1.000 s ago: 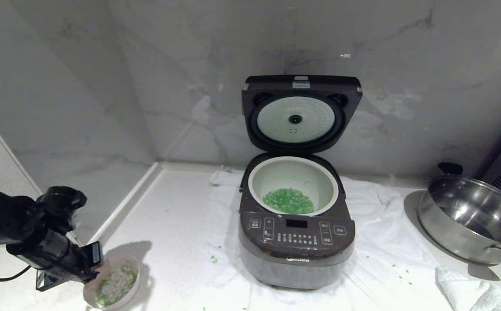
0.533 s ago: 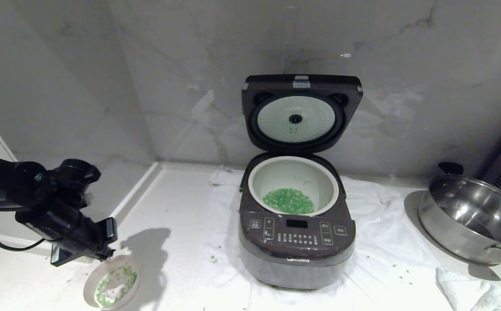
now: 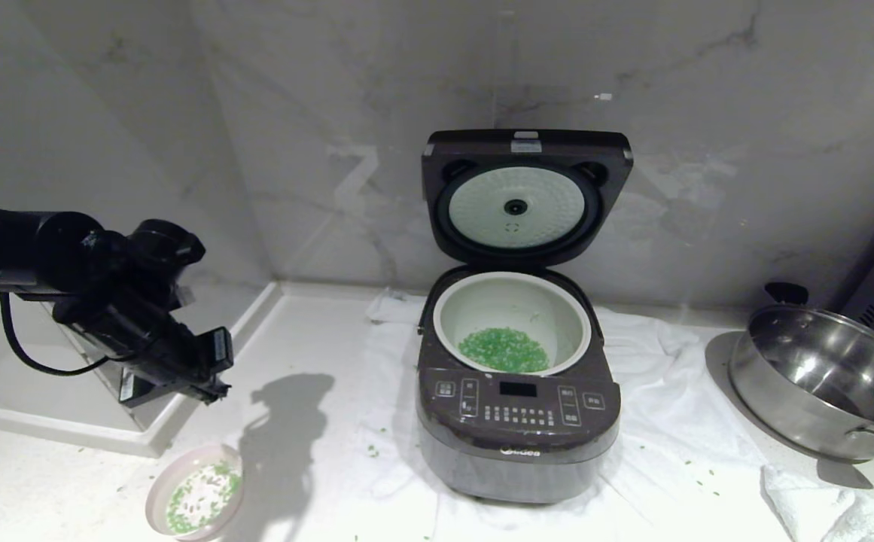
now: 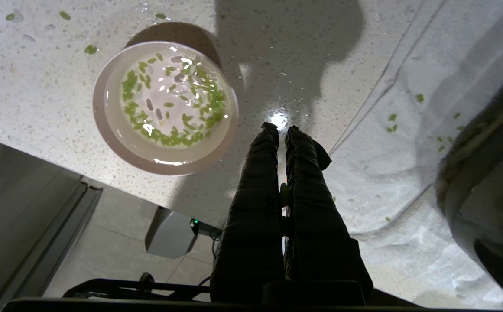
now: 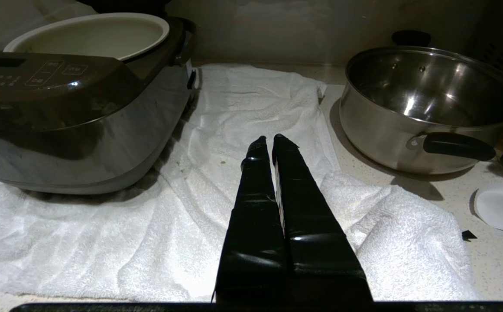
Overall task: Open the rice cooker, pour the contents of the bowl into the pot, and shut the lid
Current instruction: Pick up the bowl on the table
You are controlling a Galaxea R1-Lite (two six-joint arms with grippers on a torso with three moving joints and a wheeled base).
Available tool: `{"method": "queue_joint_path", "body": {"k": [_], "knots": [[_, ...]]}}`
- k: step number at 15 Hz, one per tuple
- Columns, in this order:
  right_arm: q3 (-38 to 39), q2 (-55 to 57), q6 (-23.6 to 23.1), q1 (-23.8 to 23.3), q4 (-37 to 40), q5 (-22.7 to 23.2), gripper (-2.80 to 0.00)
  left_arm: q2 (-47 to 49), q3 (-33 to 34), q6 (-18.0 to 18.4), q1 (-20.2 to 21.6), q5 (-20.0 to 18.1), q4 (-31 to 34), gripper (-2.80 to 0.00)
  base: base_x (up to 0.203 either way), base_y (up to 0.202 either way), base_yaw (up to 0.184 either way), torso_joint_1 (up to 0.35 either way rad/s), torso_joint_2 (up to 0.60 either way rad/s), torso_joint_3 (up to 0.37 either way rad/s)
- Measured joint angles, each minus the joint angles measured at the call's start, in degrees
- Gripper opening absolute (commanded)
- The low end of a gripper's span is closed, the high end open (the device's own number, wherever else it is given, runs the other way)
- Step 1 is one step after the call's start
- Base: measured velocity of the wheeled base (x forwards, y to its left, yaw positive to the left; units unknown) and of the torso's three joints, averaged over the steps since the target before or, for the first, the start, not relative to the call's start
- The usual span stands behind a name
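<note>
The rice cooker (image 3: 518,444) stands on a white towel with its lid (image 3: 525,199) hinged upright, silvery plate facing me. Green bits (image 3: 504,350) lie in the white pot (image 3: 512,305). The pink bowl (image 3: 154,503) sits upright on the counter at the front left, with some green bits (image 4: 169,134) still stuck inside. My left gripper (image 3: 214,393) hangs shut and empty above and behind the bowl (image 4: 100,108), clear of it. In the right wrist view my right gripper (image 5: 267,138) rests shut and empty over the towel, right of the cooker (image 5: 73,112).
A steel pan (image 3: 820,384) with black handles stands at the right, near a folded white cloth (image 3: 820,512). Green bits are strewn on the counter and towel (image 3: 670,452). A raised ledge (image 3: 53,429) borders the counter at the left; marble walls close the back.
My left arm has lifted off the bowl and swung up and right, toward the cooker. The bowl stays on the counter. The right arm has not moved.
</note>
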State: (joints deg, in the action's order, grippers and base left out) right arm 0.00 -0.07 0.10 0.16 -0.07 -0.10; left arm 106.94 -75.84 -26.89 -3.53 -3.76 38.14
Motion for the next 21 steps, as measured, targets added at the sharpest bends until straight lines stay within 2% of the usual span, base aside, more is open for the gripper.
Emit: {"method": "queue_joint_path", "body": {"k": [4, 7, 9, 14, 16, 18, 19, 21], "knots": [[0.0, 0.0, 0.0, 0.0, 0.0, 0.0, -2.8, 2.5, -8.5, -1.0, -2.1, -0.3, 5.8, -2.8, 0.0, 0.0, 0.0, 0.0, 0.0, 0.0], [0.0, 0.0, 0.0, 0.0, 0.0, 0.0, -2.8, 4.1, -13.9, -2.2, -2.8, -3.7, 9.9, -2.8, 0.0, 0.0, 0.0, 0.0, 0.0, 0.0], [0.0, 0.0, 0.0, 0.0, 0.0, 0.0, -2.8, 4.9, -17.1, -2.5, -3.2, -4.4, 12.1, -2.8, 0.0, 0.0, 0.0, 0.0, 0.0, 0.0], [0.0, 0.0, 0.0, 0.0, 0.0, 0.0, -2.8, 5.8, -19.9, -2.7, -3.9, -4.4, 13.8, -2.8, 0.0, 0.0, 0.0, 0.0, 0.0, 0.0], [0.0, 0.0, 0.0, 0.0, 0.0, 0.0, -2.8, 5.3, -17.4, -2.5, -3.7, -4.1, 14.0, -2.8, 0.0, 0.0, 0.0, 0.0, 0.0, 0.0], [0.0, 0.0, 0.0, 0.0, 0.0, 0.0, -2.8, 2.9, -10.2, -0.9, -2.1, -4.0, 13.3, -2.8, 0.0, 0.0, 0.0, 0.0, 0.0, 0.0], [0.0, 0.0, 0.0, 0.0, 0.0, 0.0, -2.8, 1.0, -5.9, 0.7, -0.5, -4.0, 12.1, -2.8, 0.0, 0.0, 0.0, 0.0, 0.0, 0.0], [0.0, 0.0, 0.0, 0.0, 0.0, 0.0, -2.8, -3.9, 3.8, 6.0, 6.2, -4.2, 7.5, -2.8, 0.0, 0.0, 0.0, 0.0, 0.0, 0.0]]}}
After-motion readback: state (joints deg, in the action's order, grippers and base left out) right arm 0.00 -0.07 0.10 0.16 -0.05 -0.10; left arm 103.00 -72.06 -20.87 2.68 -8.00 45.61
